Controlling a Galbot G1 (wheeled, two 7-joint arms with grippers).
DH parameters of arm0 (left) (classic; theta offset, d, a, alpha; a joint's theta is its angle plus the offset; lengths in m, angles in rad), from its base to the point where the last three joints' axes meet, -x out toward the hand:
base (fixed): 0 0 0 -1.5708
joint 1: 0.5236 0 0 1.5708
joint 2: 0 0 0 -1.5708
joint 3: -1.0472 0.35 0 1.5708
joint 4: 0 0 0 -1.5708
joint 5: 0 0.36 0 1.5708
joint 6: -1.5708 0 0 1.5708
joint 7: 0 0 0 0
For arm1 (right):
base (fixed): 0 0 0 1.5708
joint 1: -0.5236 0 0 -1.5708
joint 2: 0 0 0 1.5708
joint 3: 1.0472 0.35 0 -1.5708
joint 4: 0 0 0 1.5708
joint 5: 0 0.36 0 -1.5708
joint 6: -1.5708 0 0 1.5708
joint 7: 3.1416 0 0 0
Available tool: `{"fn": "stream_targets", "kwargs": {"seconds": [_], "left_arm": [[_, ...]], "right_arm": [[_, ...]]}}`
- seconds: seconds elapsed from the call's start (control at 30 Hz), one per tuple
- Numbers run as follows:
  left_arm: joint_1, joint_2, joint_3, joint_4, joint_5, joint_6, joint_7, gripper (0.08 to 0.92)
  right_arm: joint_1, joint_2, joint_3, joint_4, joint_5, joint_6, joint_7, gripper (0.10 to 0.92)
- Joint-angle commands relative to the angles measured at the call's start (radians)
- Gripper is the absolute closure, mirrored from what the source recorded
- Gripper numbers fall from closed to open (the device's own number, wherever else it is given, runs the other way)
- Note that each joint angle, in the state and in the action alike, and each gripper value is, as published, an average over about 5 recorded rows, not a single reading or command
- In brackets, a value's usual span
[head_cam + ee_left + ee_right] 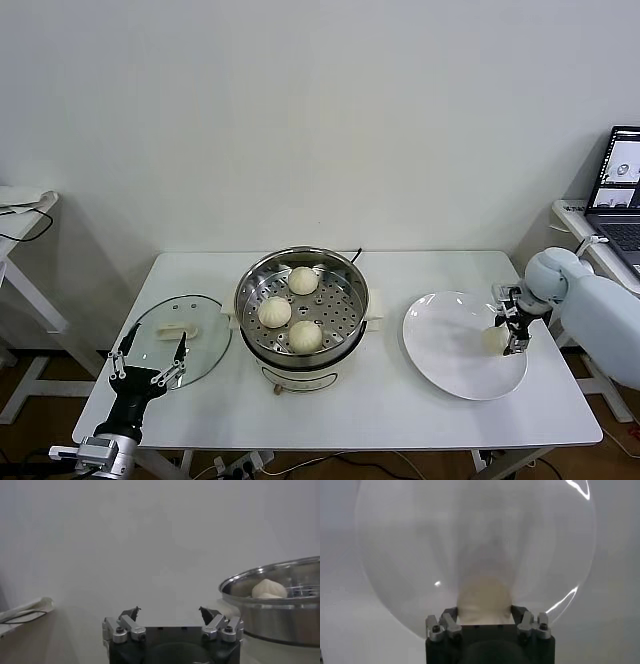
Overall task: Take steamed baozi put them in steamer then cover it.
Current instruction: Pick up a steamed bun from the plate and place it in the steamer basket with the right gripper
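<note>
The steamer (300, 345) stands mid-table with three baozi on its perforated tray: (303, 280), (274, 312), (305, 336). The fourth baozi (496, 338) is at the right side of the white plate (450, 350). My right gripper (514, 338) is down on it. In the right wrist view the baozi (484, 600) sits between the fingers (451, 617), which press its sides, over the plate (410, 555). My left gripper (152, 346) is open and empty at the front left, over the near edge of the glass lid (185, 330). The left wrist view shows it open (169, 614), with the steamer (280, 617) beyond.
The glass lid lies flat on the table, left of the steamer. A laptop (620, 185) stands on a side table at the far right. Another side table (20, 215) with a cable is at the far left.
</note>
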Motion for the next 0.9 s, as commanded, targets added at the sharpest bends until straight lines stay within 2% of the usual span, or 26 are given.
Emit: {"fn": "stream_targets", "kwargs": {"seconds": [0.03,0.4,0.63,0.9], "left_arm": [[0.000,0.001,0.003,-0.002,0.000,0.002,0.000,0.177],[0.005,0.002,0.002,-0.007,0.001,-0.002,0.004,0.177],[0.003,0.006,-0.001,-0.006,-0.002,-0.006,0.006,0.177],[-0.008,0.008,-0.001,0.003,-0.004,-0.008,0.010,0.177]], "right_arm": [[0.218,-0.101,-0.203,0.144,0.232,-0.113,-0.025,0.316],[0.709,-0.181,-0.638,0.454,0.567,-0.284,-0.011,0.313],[1.015,-0.083,-0.903,0.569,0.787,-0.401,0.044,0.313],[1.039,0.113,-0.917,0.590,0.912,-0.499,0.099,0.315]]}}
